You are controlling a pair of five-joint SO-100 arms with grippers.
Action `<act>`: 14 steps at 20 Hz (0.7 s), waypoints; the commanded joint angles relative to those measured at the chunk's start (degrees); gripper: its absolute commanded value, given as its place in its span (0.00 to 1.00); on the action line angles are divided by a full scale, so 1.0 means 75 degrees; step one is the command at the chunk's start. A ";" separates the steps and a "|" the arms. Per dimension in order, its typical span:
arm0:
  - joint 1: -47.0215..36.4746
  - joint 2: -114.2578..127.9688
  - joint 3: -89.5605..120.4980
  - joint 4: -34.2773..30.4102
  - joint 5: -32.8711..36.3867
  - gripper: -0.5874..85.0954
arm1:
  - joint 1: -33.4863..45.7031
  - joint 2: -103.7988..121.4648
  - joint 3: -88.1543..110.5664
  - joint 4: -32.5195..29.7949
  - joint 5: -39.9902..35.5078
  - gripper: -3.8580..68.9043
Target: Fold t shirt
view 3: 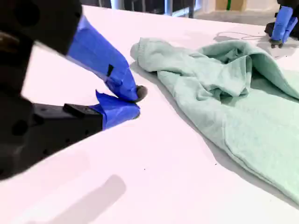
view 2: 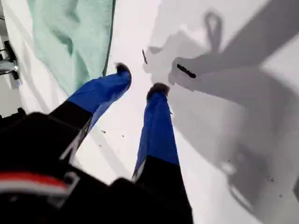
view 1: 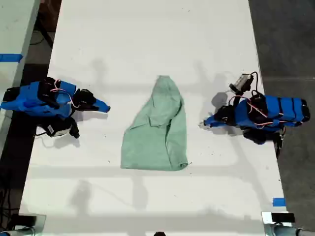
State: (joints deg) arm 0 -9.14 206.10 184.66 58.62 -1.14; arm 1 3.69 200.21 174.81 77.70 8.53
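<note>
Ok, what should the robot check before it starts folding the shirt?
1. My first claw open: ok, the jaws are apart and hold nothing.
2. My second claw open: not ok, it looks shut on nothing.
3. t shirt spread flat: not ok, it is bunched and wrinkled.
4. Claws off the cloth: ok, neither touches it.
5. Room on the table to spread it: ok.
6. Where the sleeves are: cannot tell, they are lost in the folds.
</note>
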 commanded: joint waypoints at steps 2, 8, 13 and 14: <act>-0.0012 0.0082 0.0047 0.0000 -0.0188 0.01 | 0.0480 0.0059 0.0258 0.0188 -0.1512 0.24; 0.0035 0.0082 0.0023 0.0035 -0.0188 0.01 | 0.0281 0.0070 0.0258 0.0176 -0.1254 0.19; -0.0258 -0.0305 -0.0105 -0.0352 0.0234 0.01 | 0.0398 0.0070 0.0258 0.0176 -0.1406 0.16; -0.0305 -0.1207 -0.0539 -0.0727 0.0246 0.01 | 0.0422 0.0070 0.0258 0.0176 -0.1406 0.16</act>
State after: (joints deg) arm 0 -9.76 204.08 184.39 57.30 -0.09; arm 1 6.42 200.21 174.81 78.75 -1.05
